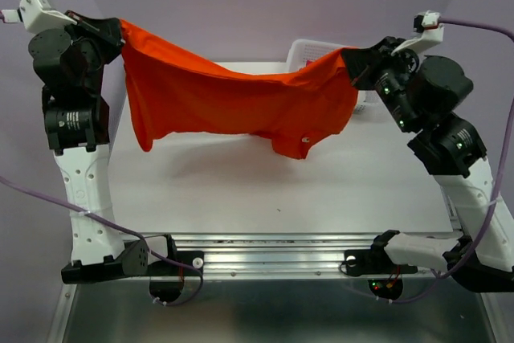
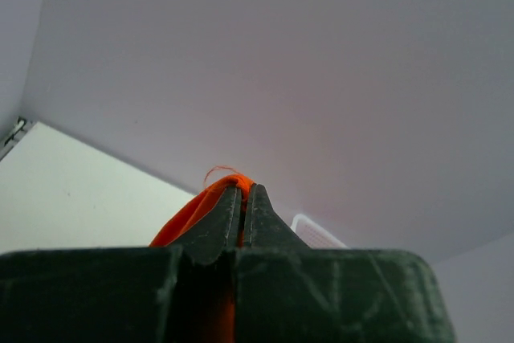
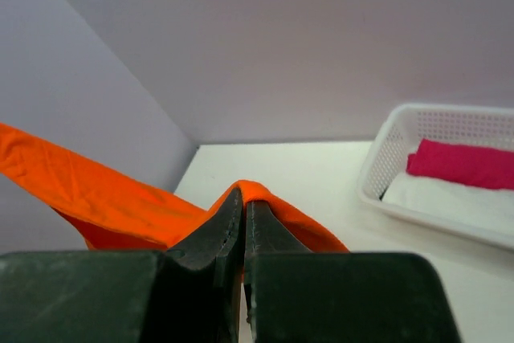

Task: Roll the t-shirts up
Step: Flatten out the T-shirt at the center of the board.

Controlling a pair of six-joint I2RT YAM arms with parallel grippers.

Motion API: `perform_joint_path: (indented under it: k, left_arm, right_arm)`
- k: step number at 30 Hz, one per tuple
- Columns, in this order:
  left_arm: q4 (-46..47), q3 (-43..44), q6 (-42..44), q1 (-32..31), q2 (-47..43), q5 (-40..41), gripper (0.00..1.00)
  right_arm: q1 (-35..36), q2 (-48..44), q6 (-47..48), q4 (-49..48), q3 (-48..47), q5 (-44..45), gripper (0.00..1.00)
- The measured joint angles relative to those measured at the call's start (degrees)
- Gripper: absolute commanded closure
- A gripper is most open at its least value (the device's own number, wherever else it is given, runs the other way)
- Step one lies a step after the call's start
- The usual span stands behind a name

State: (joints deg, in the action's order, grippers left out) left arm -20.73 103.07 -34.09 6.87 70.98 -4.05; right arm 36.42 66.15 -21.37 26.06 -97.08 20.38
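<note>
The plain bright orange-red short-sleeved t-shirt (image 1: pixel 241 98) of thin fabric hung in the air above the white tabletop (image 1: pixel 281 190), stretched between the two raised arms and sagging through its middle. Its loose lower edge drooped towards the surface; whether the lowest fold touched the table could not be told. The left gripper (image 1: pixel 112 31), high at the far left, was clamped on one upper corner, its black jaws pressed together with orange cloth pinched between them. The right gripper (image 1: pixel 353 66), somewhat lower at the far right, was closed in the same way on the opposite edge. Behind the shirt, at the table's far right, stood a white perforated plastic basket (image 3: pixel 385 150). It held a rolled magenta-pink cloth (image 3: pixel 466 162) beside a folded white cloth (image 3: pixel 450 202).
</note>
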Motion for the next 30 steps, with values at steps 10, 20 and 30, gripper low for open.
perform_joint_path:
  k: [10, 20, 30]
  left_arm:
    - [-2.5, 14.0, 2.5, 0.0, -4.6, 2.1, 1.0]
    - [-6.3, 20.7, 4.9, 0.0, -9.4, 4.6, 1.0]
    - [-0.9, -2.3, 5.0, 0.0, -10.5, 4.3, 1.0]
  right_arm:
    - [0.0, -5.7, 2.6, 3.9, -12.2, -7.2, 0.99]
    - [0.0, -13.4, 1.9, 5.7, -15.3, -11.9, 0.99]
    - [0.0, -11.3, 1.0, 8.0, -9.9, -5.4, 0.99]
